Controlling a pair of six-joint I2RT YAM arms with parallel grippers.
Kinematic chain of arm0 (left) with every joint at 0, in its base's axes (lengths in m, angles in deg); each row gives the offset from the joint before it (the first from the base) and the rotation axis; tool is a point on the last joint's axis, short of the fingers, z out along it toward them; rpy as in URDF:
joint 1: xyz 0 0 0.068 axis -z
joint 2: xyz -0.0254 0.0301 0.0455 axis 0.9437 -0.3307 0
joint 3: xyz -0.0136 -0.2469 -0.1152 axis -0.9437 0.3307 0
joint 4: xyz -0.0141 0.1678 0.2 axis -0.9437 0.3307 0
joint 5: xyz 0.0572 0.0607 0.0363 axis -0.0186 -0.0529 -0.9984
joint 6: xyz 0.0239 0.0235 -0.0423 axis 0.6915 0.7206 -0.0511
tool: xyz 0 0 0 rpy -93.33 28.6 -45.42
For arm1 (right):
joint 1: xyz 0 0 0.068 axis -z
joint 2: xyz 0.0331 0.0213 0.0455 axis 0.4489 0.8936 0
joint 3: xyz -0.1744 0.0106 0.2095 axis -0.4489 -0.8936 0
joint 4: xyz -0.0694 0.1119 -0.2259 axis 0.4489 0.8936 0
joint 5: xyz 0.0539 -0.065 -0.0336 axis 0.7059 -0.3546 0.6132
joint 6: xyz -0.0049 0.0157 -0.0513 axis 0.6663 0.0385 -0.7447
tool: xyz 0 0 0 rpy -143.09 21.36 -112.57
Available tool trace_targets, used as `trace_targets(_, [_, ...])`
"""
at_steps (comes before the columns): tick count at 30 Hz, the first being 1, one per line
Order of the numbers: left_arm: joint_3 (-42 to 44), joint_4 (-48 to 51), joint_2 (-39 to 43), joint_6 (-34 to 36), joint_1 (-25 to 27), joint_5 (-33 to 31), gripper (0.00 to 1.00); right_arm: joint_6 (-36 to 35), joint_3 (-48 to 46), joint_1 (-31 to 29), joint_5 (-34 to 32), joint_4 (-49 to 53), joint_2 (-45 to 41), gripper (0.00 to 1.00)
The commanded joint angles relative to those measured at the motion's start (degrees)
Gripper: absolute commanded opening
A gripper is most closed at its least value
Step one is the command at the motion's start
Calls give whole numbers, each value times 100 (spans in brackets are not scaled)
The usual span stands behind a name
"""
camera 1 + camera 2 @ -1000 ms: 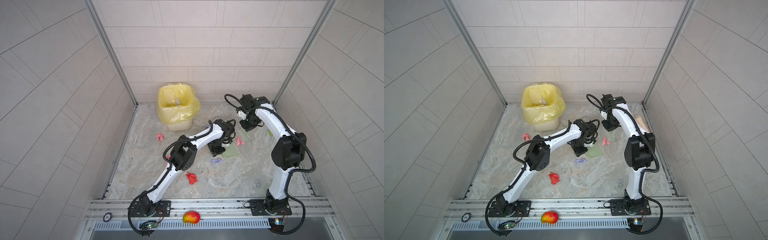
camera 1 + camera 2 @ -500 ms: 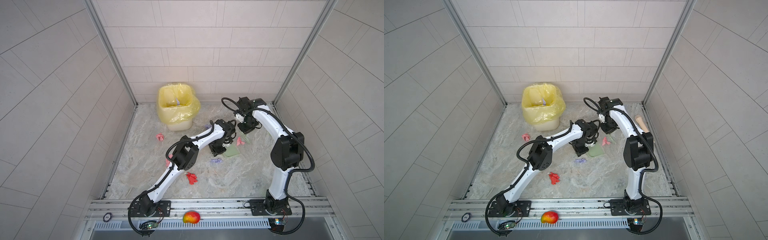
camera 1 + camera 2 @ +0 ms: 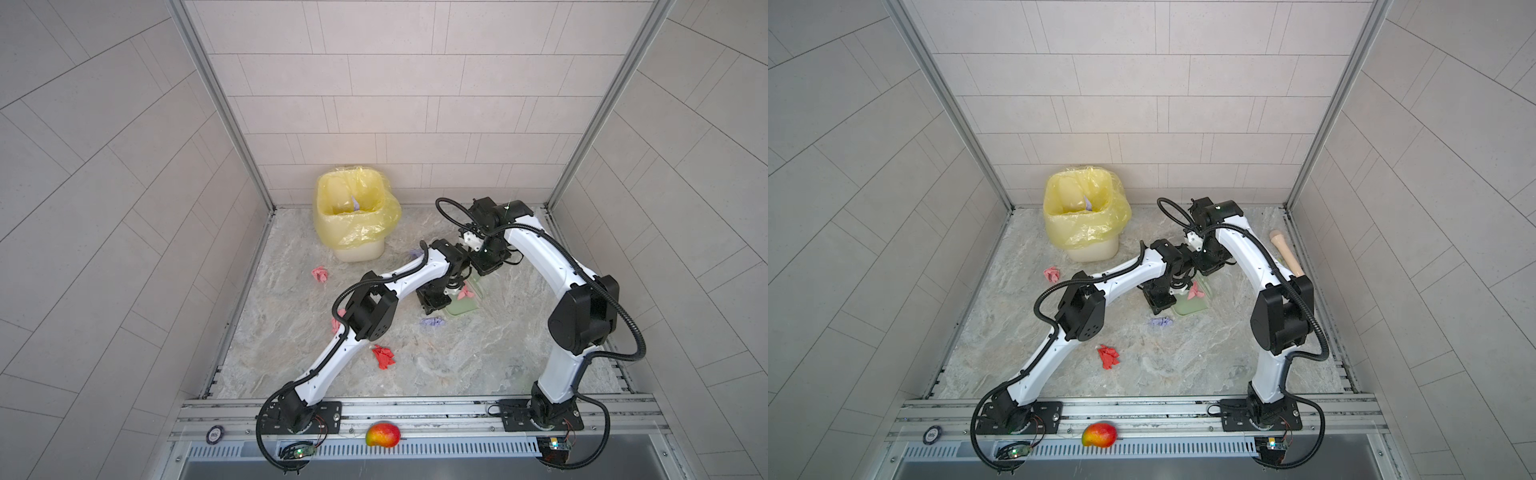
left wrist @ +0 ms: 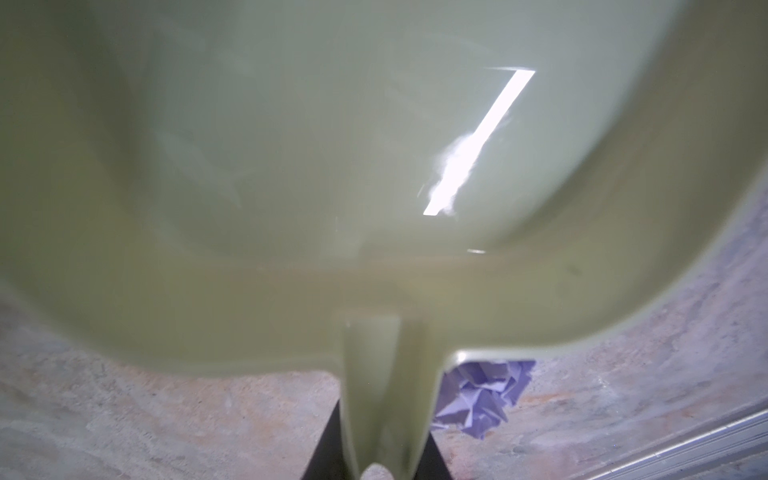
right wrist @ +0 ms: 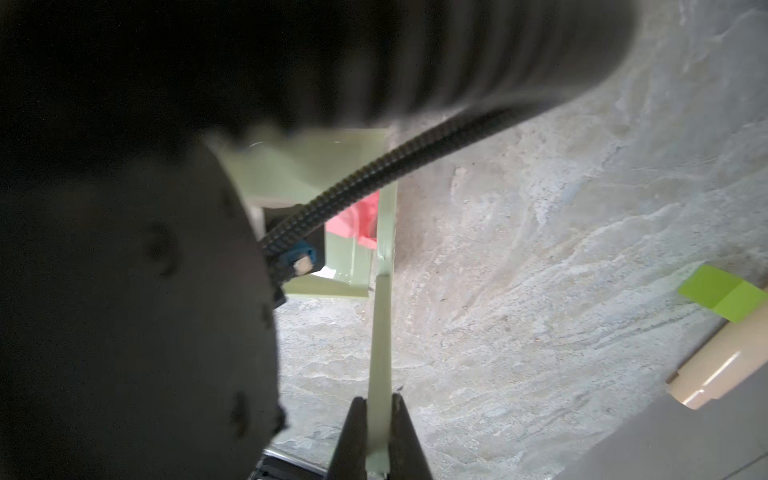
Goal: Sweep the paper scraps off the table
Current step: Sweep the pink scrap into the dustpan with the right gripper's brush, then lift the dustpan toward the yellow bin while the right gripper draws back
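Paper scraps: one pink scrap lies on the dustpan. A lavender scrap sits on the tabletop just beside the dustpan's handle end. A red scrap and another pink one lie well apart from the dustpan.
Left gripper: your jaws pinch the dustpan's handle.
Right gripper: jaws pressed onto a thin pale green strip that runs up to the dustpan's side; you cannot tell whether it belongs to the pan.
Step in hand: likely gathering scraps into the dustpan, with one aboard.
Next move: you probably need the pan's lip flat and turned toward the lavender scrap, then a nudge in.
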Motion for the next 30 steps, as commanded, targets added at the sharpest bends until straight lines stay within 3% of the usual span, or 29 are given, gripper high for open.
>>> trace_targets(1, [-171,93,-104,-1,23,-49,0,76,-148,-85,566,327,-381,0])
trace_targets(4, [-163,45,-95,-10,23,-37,0,142,-221,-85,653,351,-559,0])
trace_targets(14, [245,-319,334,-63,14,-42,0,330,-148,341,-197,374,-972,0])
trace_targets(24, [787,-715,1333,-312,-126,59,0,795,-813,1164,227,-356,-1741,0])
trace_targets(30, [1153,-726,2123,-505,-270,-62,0,947,-1223,1364,431,-648,-2018,0])
